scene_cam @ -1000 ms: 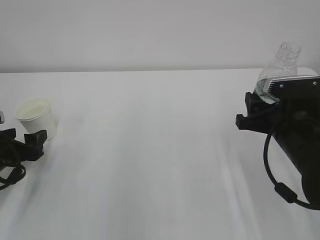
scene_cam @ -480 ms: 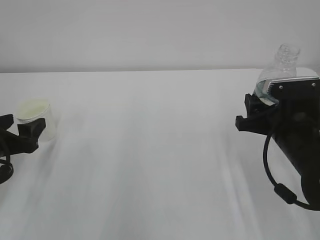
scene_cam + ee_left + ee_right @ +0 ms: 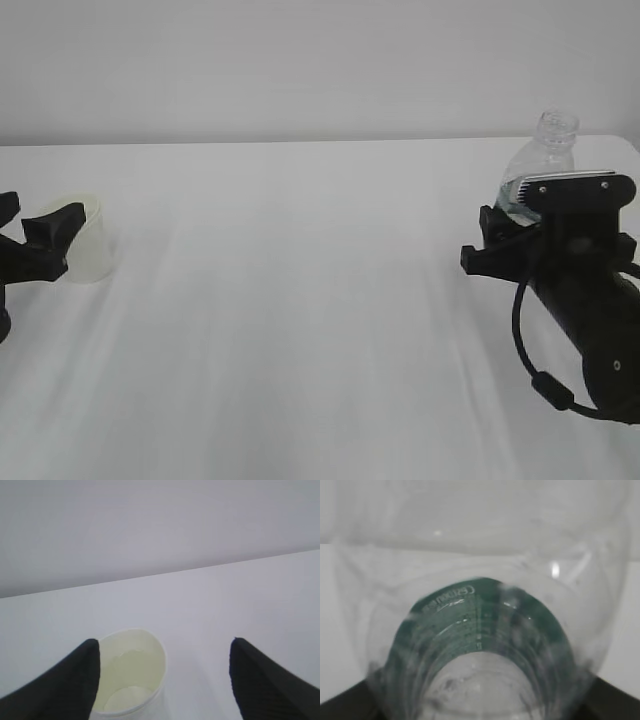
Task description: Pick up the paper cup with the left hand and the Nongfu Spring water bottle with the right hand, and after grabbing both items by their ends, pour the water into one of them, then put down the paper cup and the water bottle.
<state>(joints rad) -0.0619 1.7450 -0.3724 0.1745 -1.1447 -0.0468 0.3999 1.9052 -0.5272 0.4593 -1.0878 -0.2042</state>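
The white tabletop carries everything. At its right side the right hand is the biggest thing; its pincer is closed around the lower body of the Nongfu Spring water bottle, which stands nearly upright with its open neck on top. In the right wrist view the dark green label fills the middle, between the two black fingers. At the left edge the left hand has its pincer wide apart, and the paper cup stands on the tabletop beyond and below the fingers.
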